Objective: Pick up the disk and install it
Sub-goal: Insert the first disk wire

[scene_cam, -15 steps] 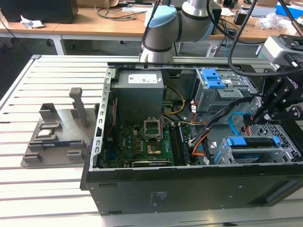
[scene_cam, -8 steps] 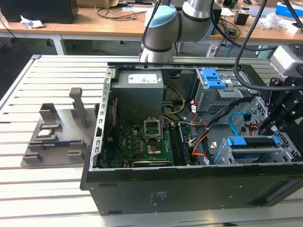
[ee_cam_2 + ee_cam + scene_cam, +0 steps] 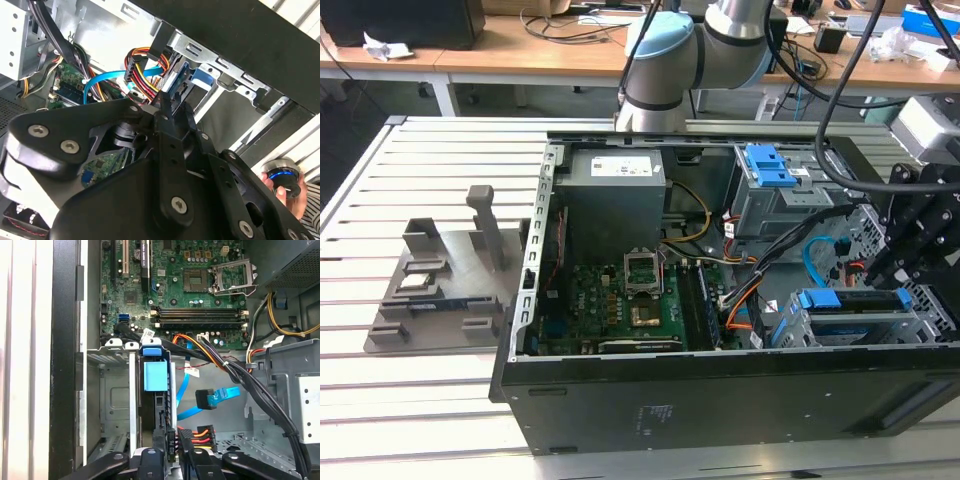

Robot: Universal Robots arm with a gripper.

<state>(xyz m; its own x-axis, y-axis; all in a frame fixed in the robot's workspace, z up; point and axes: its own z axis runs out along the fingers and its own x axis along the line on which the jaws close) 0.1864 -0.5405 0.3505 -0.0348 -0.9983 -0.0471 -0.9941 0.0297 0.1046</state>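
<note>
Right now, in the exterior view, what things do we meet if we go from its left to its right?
Grey fixture on the slatted table → green motherboard in the open case → grey metal box → disk with blue rail in its bay → black tool.

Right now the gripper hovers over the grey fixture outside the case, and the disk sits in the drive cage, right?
No. The exterior view shows the gripper at the drive cage, beside the disk, not over the grey fixture. The disk does sit in the cage.
</note>
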